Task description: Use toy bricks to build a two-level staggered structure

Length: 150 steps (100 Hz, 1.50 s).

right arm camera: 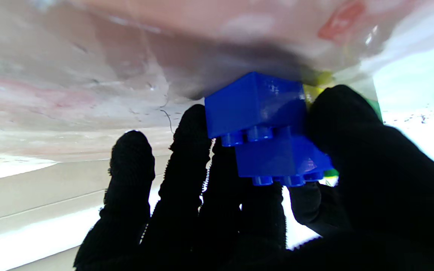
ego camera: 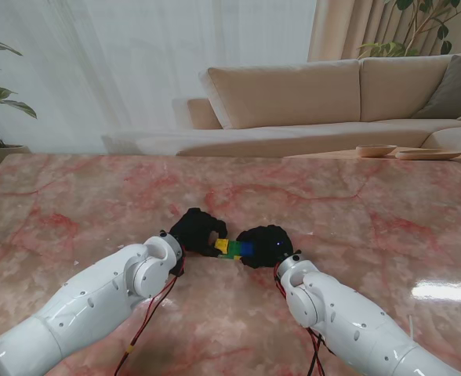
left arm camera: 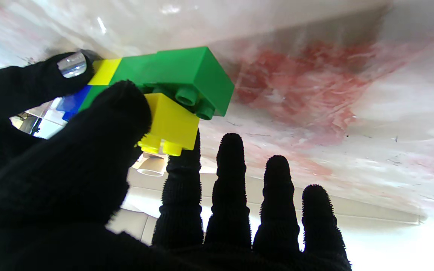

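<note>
Your white arms point(ego camera: 97, 301) nearest; left hand point(ego camera: 195, 229) part open at brick stack, right hand point(ego camera: 266, 244) clamped on it. Pink marble table point(ego camera: 74, 204); beige sofa point(ego camera: 309, 102) beyond. No legible writing.

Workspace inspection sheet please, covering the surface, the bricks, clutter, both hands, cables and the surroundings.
Surface: pink marble table, glossy.
Job's things: brick cluster between both hands; green brick under a yellow brick, offset; two blue bricks stacked, offset.
Clutter: nothing seen on the table.
Grippers: left hand on the yellow end, thumb and index against the bricks; right hand grips the blue end.
Cables: red and black wires hang under the left forearm.
Surroundings: beige sofa, curtains, plants, side table with shallow dishes.
</note>
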Tool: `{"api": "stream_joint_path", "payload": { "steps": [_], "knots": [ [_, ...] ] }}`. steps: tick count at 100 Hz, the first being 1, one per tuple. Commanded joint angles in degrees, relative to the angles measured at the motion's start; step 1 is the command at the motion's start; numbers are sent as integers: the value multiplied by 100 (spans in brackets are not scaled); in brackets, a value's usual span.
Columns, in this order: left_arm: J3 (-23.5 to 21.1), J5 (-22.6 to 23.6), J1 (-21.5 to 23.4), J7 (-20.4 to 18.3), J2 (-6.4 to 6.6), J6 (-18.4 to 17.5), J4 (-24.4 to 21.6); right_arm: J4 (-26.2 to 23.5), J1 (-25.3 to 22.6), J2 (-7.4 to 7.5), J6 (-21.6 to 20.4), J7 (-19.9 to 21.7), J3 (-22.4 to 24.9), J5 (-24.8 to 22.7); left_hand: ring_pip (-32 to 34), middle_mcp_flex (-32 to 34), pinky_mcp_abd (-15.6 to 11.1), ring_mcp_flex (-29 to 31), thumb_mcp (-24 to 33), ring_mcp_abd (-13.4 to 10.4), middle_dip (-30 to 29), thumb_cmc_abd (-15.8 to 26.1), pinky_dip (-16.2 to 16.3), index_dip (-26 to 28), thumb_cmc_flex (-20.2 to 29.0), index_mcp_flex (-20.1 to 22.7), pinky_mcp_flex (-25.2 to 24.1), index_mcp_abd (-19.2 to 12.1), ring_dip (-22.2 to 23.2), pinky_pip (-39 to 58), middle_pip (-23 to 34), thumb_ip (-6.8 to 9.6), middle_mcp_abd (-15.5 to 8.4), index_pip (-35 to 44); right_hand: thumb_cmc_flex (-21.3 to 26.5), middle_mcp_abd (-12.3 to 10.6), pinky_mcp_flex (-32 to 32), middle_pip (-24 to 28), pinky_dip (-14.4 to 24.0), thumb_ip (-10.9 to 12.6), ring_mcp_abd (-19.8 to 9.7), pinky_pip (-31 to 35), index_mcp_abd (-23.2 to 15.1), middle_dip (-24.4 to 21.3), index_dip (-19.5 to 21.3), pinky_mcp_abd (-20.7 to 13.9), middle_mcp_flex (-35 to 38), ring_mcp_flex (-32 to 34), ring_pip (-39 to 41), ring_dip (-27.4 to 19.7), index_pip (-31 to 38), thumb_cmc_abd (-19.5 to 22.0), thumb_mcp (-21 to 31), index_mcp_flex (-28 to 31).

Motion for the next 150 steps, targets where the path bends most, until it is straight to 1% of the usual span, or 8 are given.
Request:
{"api": "stream_joint_path", "payload": {
  "steps": [1,18,28,55,103,121,139,150],
  "knots": [
    [13,0,9,25,-12,-36,36,44,-82,-8,28,125,-19,22,-138,-171,-27,28,317,38,63,75,70,145,-176,-103,-68,-2,63,-168,-2,230,-72,45,-92,133,-34,-296,92,81,-40,59,-89,-249,-7,-115,78,-89,81,22,128,120,82,100],
    [19,21,0,52,-9,-89,57,41,-79,-5,20,126,-18,13,-156,-186,-22,16,386,34,56,-15,80,205,-166,-110,-75,-15,56,-182,-16,309,-74,26,-84,125,-35,-297,92,82,-40,60,-87,-249,-3,-110,80,-84,84,23,125,112,83,100],
    [17,43,0,41,2,-111,53,38,-80,-4,19,130,-14,11,-163,-233,-27,2,425,30,51,-100,83,221,-166,-205,-77,1,53,-196,-29,324,-87,-35,-87,132,-30,-293,91,81,-40,60,-86,-248,-1,-118,85,-83,83,22,126,114,81,105],
    [6,73,7,32,22,-182,59,31,-82,-1,9,145,-10,16,-180,-360,-55,-55,475,8,44,-201,90,252,-165,-517,-88,30,49,-252,-40,304,-114,-150,-77,124,-29,-299,90,80,-36,61,-87,-249,1,-113,77,-80,82,21,123,104,89,105],
    [-15,74,5,35,32,-301,82,30,-76,-4,-1,153,-11,28,-221,-474,-66,-116,382,2,24,-321,142,257,-288,-674,-116,119,37,-371,-62,267,-117,-271,-81,127,-30,-295,89,76,-38,62,-82,-248,3,-108,91,-79,81,20,123,94,103,107],
    [-19,80,2,34,38,-334,87,20,-82,1,-6,165,-4,22,-247,-580,-72,-161,331,-7,11,-400,163,214,-387,-811,-130,177,30,-437,-91,236,-121,-387,-83,131,-30,-298,89,74,-40,62,-83,-249,3,-108,87,-77,82,20,122,92,108,108],
    [-116,56,45,-26,65,-400,33,30,-73,-4,-15,148,-11,24,-324,-820,-91,-302,228,-17,-27,-567,207,1,-614,-1016,-168,372,5,-658,-160,164,-120,-748,-79,124,-30,-299,89,75,-41,62,-80,-249,4,-108,86,-78,77,18,121,91,109,107],
    [-281,10,139,-85,91,-432,-96,34,-69,-5,-13,145,-14,25,-401,-959,-96,-386,97,-2,-93,-612,379,-479,-809,-986,-188,568,-29,-935,-241,121,-102,-1271,-78,136,-30,-298,89,75,-39,62,-82,-249,4,-108,90,-75,80,19,120,91,110,107]
  ]
}}
